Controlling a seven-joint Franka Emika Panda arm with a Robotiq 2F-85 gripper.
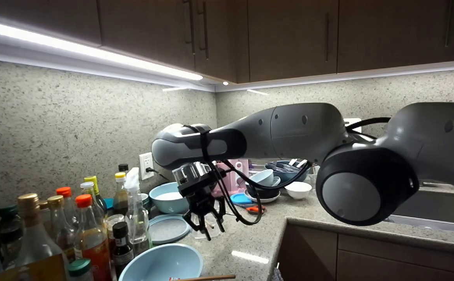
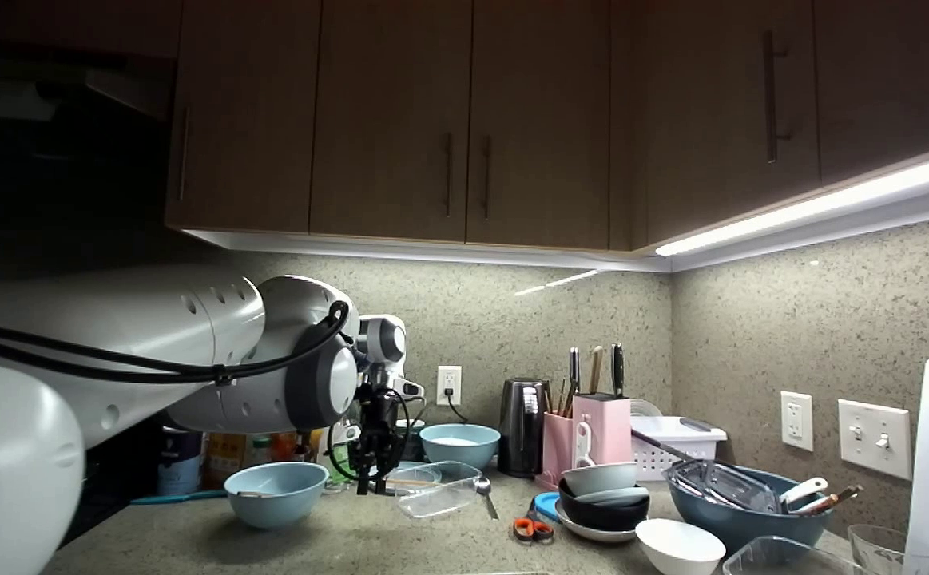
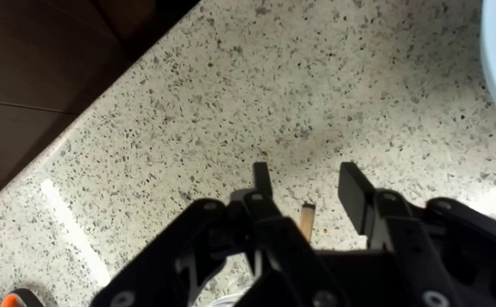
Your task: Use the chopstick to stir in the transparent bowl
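Note:
My gripper [image 3: 303, 170] is open and empty above the counter; it also shows in both exterior views [image 1: 216, 235] [image 2: 371, 489]. The dark-tipped end of a wooden chopstick [image 3: 307, 221] shows below and between the fingers in the wrist view, apart from them; the rest is hidden by the gripper. A thin stick [image 2: 412, 482] shows behind the gripper in an exterior view. A clear see-through container [image 2: 442, 501] lies beside it, likely the transparent bowl, though its outline looks angular. Part of a clear rim [image 3: 226, 300] shows at the wrist view's bottom edge, mostly hidden.
A light-blue bowl [image 1: 164, 259] with a wooden stick [image 1: 211, 277] across it stands near the gripper. Bottles [image 1: 94, 238] line the wall. A spoon [image 2: 486, 495], orange-handled scissors [image 2: 532, 530], stacked bowls [image 2: 604, 511] and a white bowl [image 2: 681, 545] lie farther along. The counter edge [image 3: 81, 113] is close.

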